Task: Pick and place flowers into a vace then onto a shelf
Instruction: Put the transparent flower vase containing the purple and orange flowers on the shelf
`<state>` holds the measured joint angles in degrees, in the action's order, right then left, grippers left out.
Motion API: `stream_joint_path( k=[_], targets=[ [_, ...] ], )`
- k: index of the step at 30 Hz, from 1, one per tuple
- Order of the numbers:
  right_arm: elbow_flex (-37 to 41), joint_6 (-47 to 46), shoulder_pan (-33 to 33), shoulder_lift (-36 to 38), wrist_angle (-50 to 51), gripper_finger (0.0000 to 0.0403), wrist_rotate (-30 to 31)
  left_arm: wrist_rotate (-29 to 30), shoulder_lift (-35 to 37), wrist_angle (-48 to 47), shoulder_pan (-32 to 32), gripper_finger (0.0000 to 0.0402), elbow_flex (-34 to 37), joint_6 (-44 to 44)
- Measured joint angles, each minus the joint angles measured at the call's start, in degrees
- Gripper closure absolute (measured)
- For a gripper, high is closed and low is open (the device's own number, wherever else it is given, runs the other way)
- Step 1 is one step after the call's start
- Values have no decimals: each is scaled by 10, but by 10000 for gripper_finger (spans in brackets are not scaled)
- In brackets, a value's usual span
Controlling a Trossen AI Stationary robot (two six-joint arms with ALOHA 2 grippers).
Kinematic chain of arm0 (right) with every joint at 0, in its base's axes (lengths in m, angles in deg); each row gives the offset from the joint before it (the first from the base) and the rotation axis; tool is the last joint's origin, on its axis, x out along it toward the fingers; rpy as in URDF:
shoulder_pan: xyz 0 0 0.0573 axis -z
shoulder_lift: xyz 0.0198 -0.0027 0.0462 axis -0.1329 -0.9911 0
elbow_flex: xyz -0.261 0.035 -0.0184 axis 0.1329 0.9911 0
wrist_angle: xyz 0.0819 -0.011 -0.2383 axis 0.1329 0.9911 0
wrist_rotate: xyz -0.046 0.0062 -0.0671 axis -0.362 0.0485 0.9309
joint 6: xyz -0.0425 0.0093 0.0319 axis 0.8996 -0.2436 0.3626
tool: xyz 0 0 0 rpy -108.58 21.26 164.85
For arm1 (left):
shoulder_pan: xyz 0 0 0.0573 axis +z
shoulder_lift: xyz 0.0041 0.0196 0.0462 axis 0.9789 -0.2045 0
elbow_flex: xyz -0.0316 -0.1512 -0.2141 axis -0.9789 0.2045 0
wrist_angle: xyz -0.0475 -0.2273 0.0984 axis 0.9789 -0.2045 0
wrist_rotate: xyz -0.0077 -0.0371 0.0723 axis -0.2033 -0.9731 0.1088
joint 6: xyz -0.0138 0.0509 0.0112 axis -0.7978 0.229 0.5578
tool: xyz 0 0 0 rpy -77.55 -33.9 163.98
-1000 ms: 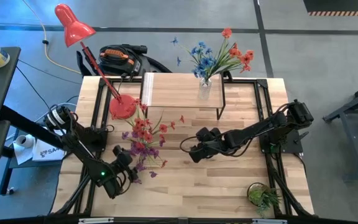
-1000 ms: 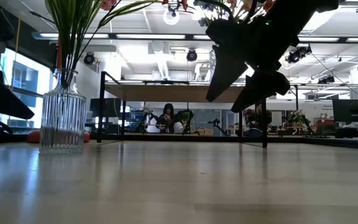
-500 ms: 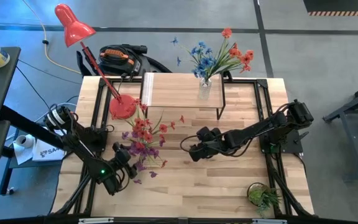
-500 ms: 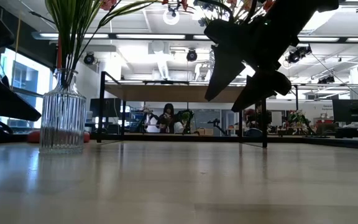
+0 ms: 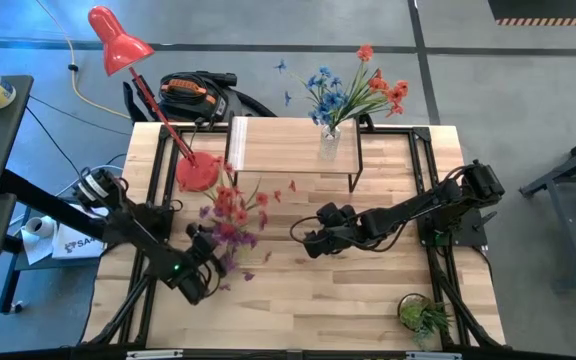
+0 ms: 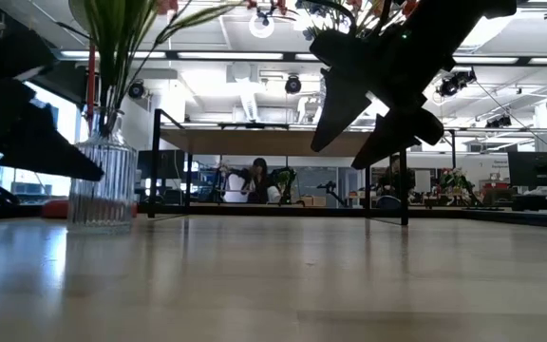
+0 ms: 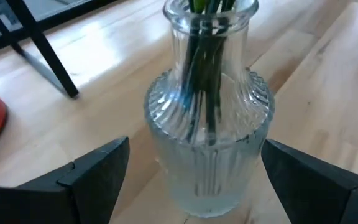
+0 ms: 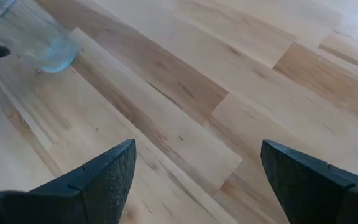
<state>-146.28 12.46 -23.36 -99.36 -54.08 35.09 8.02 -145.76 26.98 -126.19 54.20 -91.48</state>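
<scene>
Left fingers (image 7: 98, 177) spread apart either side of ribbed glass vase (image 7: 209, 134), pushing it along. Green stems inside vase; red and purple flowers (image 5: 230, 215) above it, on surface (image 5: 298, 295) just in front of red lamp base (image 5: 197, 172). Right fingers (image 8: 104, 177) spread apart, empty, raised over bare surface mid-table. Second vase of blue and red flowers (image 5: 348, 95) standing on shelf (image 5: 283, 148) at rear

Bright, even overhead light; silhouetted foreground.
</scene>
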Motion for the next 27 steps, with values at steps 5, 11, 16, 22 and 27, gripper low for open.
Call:
stream_joint_path(
  k=[5, 11, 16, 22, 27],
  targets=[
    [0, 0, 0, 0, 0, 68, -16, -42, 0, 38, 28, 2, 0, 10],
    [0, 0, 0, 0, 0, 68, -17, -67, 0, 47, 48, 4, 0, 10],
    [0, 1, 0, 0, 0, 68, -13, -61, 0, 51, 78, 3, 0, 10],
    [0, 2, 0, 0, 0, 68, -15, -75, 0, 72, 113, 3, 0, 10],
    [0, 2, 0, 0, 1, 68, -19, -87, 0, 92, 137, 3, 0, 10]
  ],
)
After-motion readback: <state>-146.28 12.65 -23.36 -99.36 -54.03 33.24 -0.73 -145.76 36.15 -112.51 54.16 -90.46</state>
